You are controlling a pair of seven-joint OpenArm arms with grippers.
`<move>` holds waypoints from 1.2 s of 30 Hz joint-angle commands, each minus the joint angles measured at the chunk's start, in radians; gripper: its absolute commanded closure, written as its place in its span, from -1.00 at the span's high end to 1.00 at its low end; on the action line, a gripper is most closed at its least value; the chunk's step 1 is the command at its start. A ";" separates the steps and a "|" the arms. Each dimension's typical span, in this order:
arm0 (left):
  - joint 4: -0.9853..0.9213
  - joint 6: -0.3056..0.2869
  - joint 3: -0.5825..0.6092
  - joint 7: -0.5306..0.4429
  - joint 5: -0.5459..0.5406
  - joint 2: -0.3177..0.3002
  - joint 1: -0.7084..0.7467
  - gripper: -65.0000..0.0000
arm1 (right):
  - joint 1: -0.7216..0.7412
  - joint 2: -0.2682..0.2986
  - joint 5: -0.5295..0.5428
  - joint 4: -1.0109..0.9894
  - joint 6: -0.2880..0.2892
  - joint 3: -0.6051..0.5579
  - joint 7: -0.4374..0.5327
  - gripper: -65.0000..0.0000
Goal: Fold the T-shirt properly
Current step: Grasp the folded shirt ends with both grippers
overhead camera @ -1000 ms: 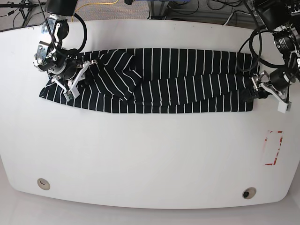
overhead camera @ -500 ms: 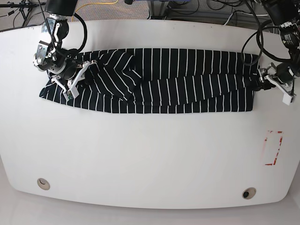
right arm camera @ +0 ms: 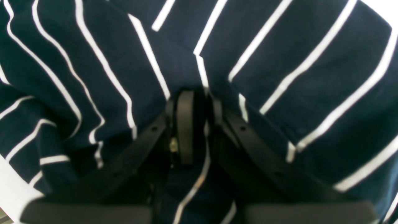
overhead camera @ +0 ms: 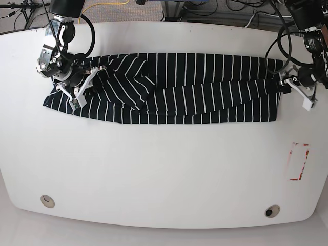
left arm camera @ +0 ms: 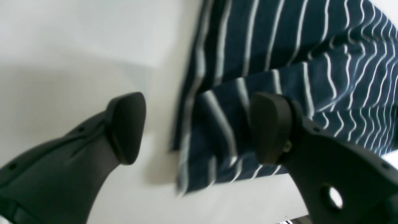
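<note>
The black T-shirt [overhead camera: 195, 89] with thin white stripes lies as a long band across the far half of the white table [overhead camera: 164, 169]. My right gripper [overhead camera: 84, 84], at the shirt's left end, is shut on a fold of the fabric; in the right wrist view [right arm camera: 194, 124] striped cloth wraps around the closed fingers. My left gripper [overhead camera: 283, 83] is at the shirt's right edge. In the left wrist view [left arm camera: 197, 127] it is open, and the shirt's edge [left arm camera: 217, 133] lies between its fingertips [left arm camera: 126, 127].
A red rectangular mark [overhead camera: 299, 161] is on the table at the front right. Two round holes [overhead camera: 47, 201] [overhead camera: 272, 210] sit near the front edge. Cables and stands lie beyond the table's far edge.
My left gripper has moved from the shirt's front right corner toward the far side along the right edge. The shirt's right edge has stayed where it was. The right arm has barely moved.
</note>
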 commanded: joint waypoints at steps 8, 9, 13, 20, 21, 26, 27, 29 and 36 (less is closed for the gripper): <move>-0.039 -0.002 0.037 -0.002 -0.009 0.043 -0.042 0.51 | -0.004 0.003 -0.029 0.002 0.006 -0.001 -0.044 -0.76; -0.038 -0.002 0.038 -0.001 -0.009 0.043 -0.040 0.50 | -0.004 0.001 -0.029 0.002 0.006 -0.001 -0.044 -0.76; -0.039 -0.002 0.038 -0.001 -0.006 0.055 -0.040 0.14 | -0.004 0.001 -0.029 0.002 0.006 -0.001 -0.044 -0.76; -0.039 -0.002 0.037 -0.002 -0.005 0.061 -0.040 -0.93 | -0.004 0.001 -0.029 0.002 0.006 -0.001 -0.044 -0.76; -0.038 -0.002 0.037 -0.002 -0.008 0.061 -0.040 -0.94 | -0.004 0.001 -0.029 0.002 0.006 -0.001 -0.044 -0.76; 0.031 -0.002 0.037 -0.001 -0.009 0.059 -0.040 -0.92 | -0.004 0.000 -0.029 0.002 0.006 -0.001 -0.044 -0.76; 0.065 -0.002 0.038 0.001 -0.009 0.059 -0.040 -0.92 | -0.004 0.000 -0.029 0.002 0.006 -0.001 -0.044 -0.76; 0.137 -0.004 0.041 0.007 -0.009 0.063 -0.037 -0.92 | 0.001 0.000 -0.029 0.002 0.006 -0.001 -0.044 -0.76; 0.359 -0.054 0.167 0.051 -0.009 0.063 -0.034 -0.92 | 0.010 0.000 -0.029 0.002 0.006 -0.001 -0.046 -0.76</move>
